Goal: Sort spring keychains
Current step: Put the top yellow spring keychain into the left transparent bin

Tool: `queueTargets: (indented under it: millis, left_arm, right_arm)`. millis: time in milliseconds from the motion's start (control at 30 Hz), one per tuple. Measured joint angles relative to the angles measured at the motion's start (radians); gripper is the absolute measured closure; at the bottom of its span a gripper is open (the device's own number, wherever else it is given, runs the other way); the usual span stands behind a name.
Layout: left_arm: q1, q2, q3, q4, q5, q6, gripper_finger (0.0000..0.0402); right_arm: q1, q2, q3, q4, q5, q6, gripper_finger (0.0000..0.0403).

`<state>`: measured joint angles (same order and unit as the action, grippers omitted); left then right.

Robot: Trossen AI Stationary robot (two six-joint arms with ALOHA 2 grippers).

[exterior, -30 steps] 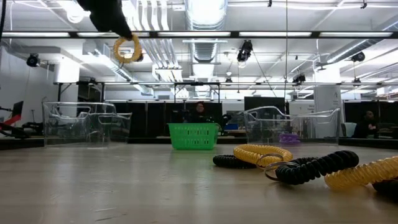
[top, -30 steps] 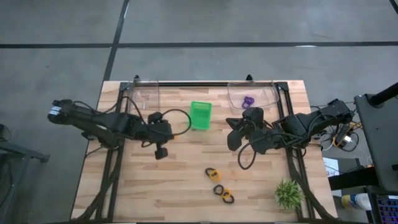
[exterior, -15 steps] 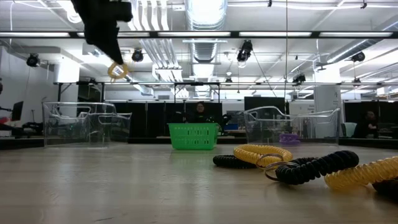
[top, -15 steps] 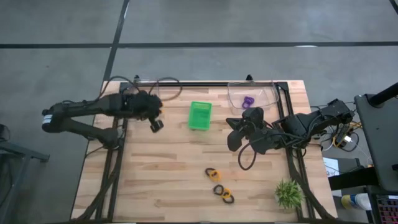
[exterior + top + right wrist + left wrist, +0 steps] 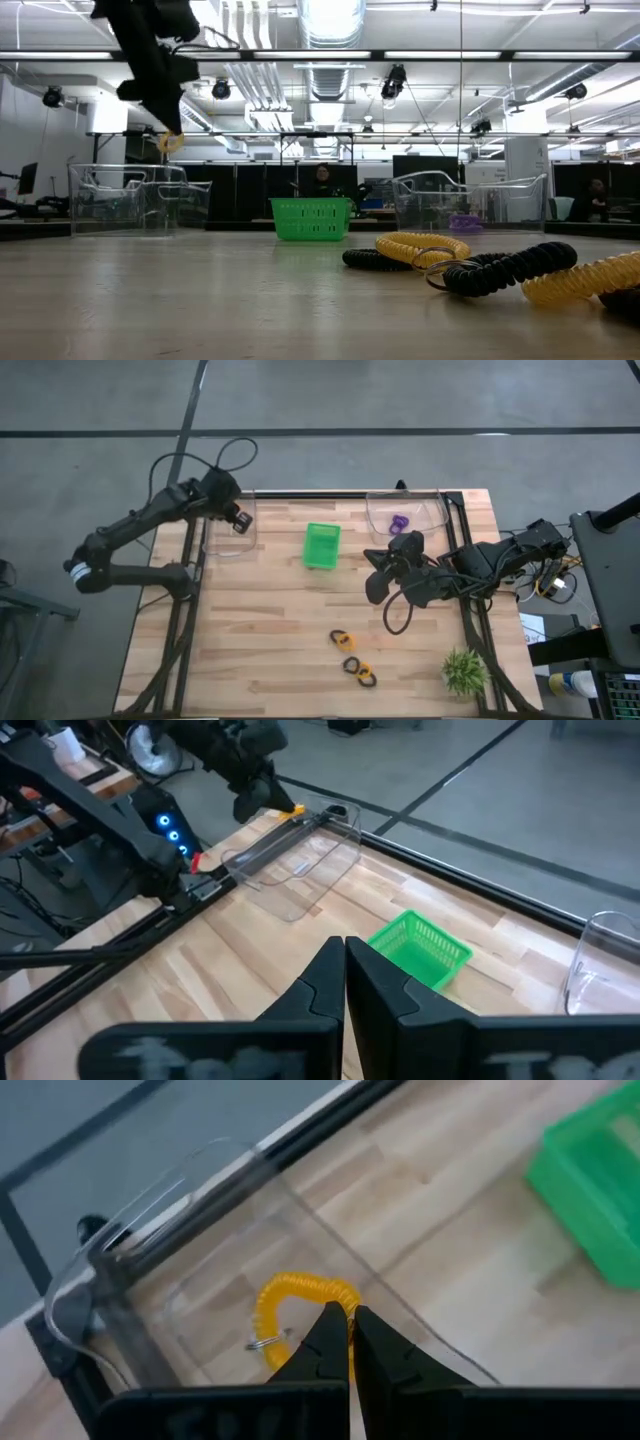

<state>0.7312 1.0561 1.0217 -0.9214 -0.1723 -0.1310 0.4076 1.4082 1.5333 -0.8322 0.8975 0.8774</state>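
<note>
High view: left pincer held over clear bin at bench far-left corner. Purple keychain seen in second clear bin. Loose keychains left on bench, near front. Right pincer parked beside green basket.

Low view: yellow keychain carried above bin.

Left wrist view: fingers clamped on yellow coil, bin beneath.

Right wrist view: right fingers pressed together, nothing gripped.
</note>
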Motion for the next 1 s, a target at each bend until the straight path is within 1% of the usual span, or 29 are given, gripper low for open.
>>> queueTargets:
  millis: [100, 200, 433, 600, 667, 800, 1000]
  left_arm:
    - [0.064, 0.0, -0.048, 0.028, 0.014, 0.001, 0.0401]
    - [0.106, 0.001, -0.108, 0.063, 0.06, -0.003, 0.0401]
    - [0.123, 0.042, -0.249, 0.133, 0.068, -0.003, 0.0401]
    - [0.125, 0.084, -0.295, 0.153, 0.064, -0.01, 0.0401]
    - [0.126, 0.094, -0.3, 0.154, 0.057, -0.052, 0.0398]
    - [0.127, 0.103, -0.299, 0.161, 0.055, -0.091, 0.0374]
    - [0.127, 0.101, -0.251, 0.146, 0.053, -0.083, 0.0311]
  right_arm:
    - [0.0, 0.0, 0.0, 0.0, 0.016, -0.006, 0.0394]
    - [0.0, 0.0, 0.0, 0.0, 0.021, -0.009, 0.0394]
    - [0.0, 0.0, 0.0, 0.0, 0.022, -0.018, 0.0394]
    - [0.0, 0.0, 0.0, 0.0, 0.022, -0.024, 0.0394]
    - [0.0, 0.0, 0.0, 0.0, 0.022, -0.025, 0.0394]
    - [0.0, 0.0, 0.0, 0.0, 0.022, -0.031, 0.0394]
    - [0.0, 0.0, 0.0, 0.0, 0.021, -0.04, 0.0394]
